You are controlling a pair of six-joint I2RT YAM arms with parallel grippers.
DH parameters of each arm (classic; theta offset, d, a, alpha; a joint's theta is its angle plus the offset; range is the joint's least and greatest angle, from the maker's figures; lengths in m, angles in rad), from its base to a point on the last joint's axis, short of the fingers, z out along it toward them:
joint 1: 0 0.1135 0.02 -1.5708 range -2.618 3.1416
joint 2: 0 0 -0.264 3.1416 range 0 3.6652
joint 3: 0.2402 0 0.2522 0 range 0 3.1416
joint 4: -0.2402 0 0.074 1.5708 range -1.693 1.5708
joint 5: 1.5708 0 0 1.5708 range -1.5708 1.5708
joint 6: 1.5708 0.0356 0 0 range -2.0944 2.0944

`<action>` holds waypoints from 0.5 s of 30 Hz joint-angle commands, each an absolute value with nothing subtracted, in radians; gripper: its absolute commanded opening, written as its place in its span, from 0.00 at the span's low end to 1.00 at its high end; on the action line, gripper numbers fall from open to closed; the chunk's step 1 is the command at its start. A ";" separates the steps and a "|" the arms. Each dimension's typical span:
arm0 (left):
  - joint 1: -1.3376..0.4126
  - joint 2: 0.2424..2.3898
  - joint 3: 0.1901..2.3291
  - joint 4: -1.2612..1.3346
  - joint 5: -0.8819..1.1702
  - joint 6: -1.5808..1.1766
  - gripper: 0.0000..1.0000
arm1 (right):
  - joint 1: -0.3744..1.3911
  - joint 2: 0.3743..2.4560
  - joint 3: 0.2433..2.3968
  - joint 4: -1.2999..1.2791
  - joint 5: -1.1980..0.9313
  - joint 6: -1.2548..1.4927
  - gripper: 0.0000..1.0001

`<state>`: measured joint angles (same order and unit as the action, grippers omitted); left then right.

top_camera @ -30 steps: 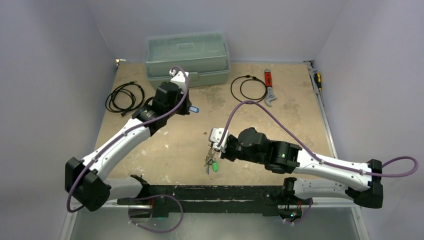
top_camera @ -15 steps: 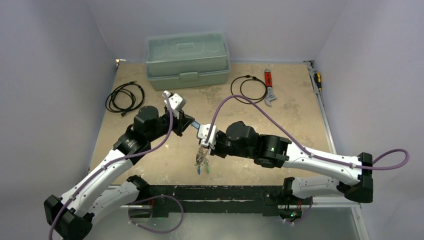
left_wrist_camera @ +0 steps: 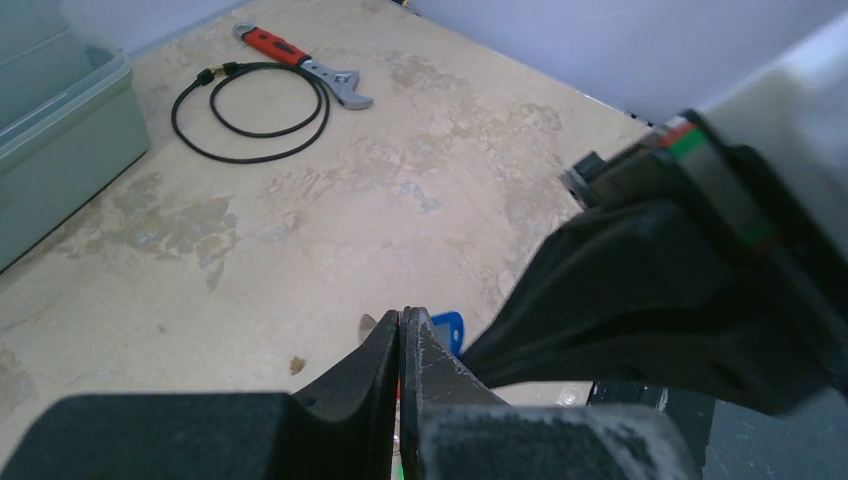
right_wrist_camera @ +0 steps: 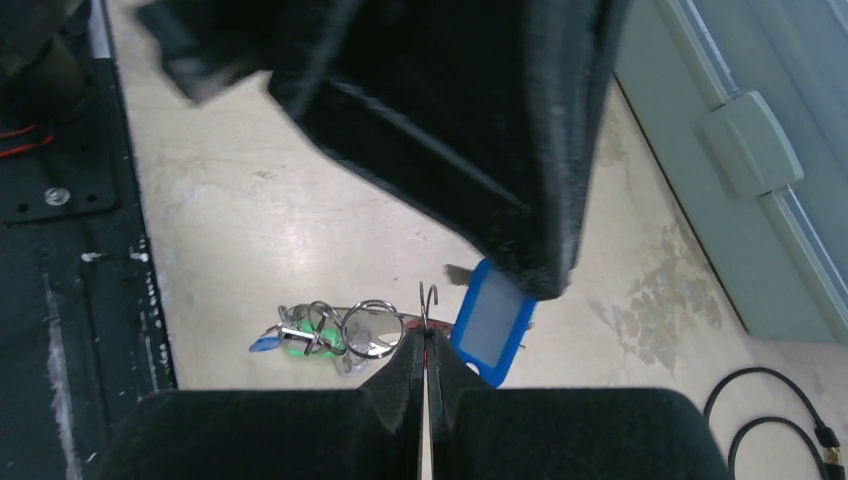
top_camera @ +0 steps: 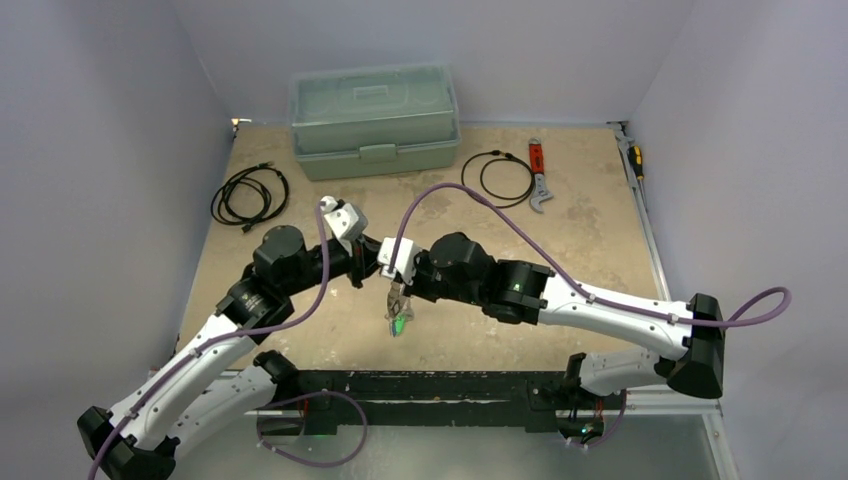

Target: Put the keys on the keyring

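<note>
My right gripper point(top_camera: 397, 293) is shut on the keyring point(right_wrist_camera: 429, 292), a thin silvery wire whose hooked end sticks up past the fingertips in the right wrist view, where the gripper point(right_wrist_camera: 425, 338) shows at bottom centre. A bunch of keys point(right_wrist_camera: 300, 338) with green and blue heads hangs on it by small rings, and shows in the top view point(top_camera: 400, 322). My left gripper point(top_camera: 368, 266) is shut on a blue-headed key point(right_wrist_camera: 490, 325), held right beside the keyring's hooked end. In the left wrist view the gripper point(left_wrist_camera: 402, 318) is closed, with the blue head point(left_wrist_camera: 449, 328) showing just past its tips.
A green toolbox point(top_camera: 375, 105) stands at the back. A black cable coil point(top_camera: 250, 195) lies at the left. Another cable coil point(top_camera: 497, 177) and a red-handled wrench point(top_camera: 538, 170) lie at the back right. A screwdriver point(top_camera: 635, 160) lies at the right edge.
My left arm carried the blue-headed key a little toward me. My right arm moved left and away from me with the keyring. The two grippers now nearly meet.
</note>
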<state>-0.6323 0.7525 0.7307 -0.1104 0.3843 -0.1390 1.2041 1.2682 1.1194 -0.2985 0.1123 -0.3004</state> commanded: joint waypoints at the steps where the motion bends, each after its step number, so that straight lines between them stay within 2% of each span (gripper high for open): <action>1: -0.646 0.729 0.724 -0.052 0.454 -0.144 0.00 | 1.158 1.258 1.175 -0.208 0.107 -0.315 0.00; 9: -0.656 0.721 0.719 -0.015 0.556 -0.171 0.00 | 1.131 1.266 1.178 -0.197 0.049 -0.331 0.00; 15: -0.656 0.709 0.725 -0.036 0.473 -0.148 0.00 | 1.131 1.239 1.173 -0.223 -0.009 -0.338 0.00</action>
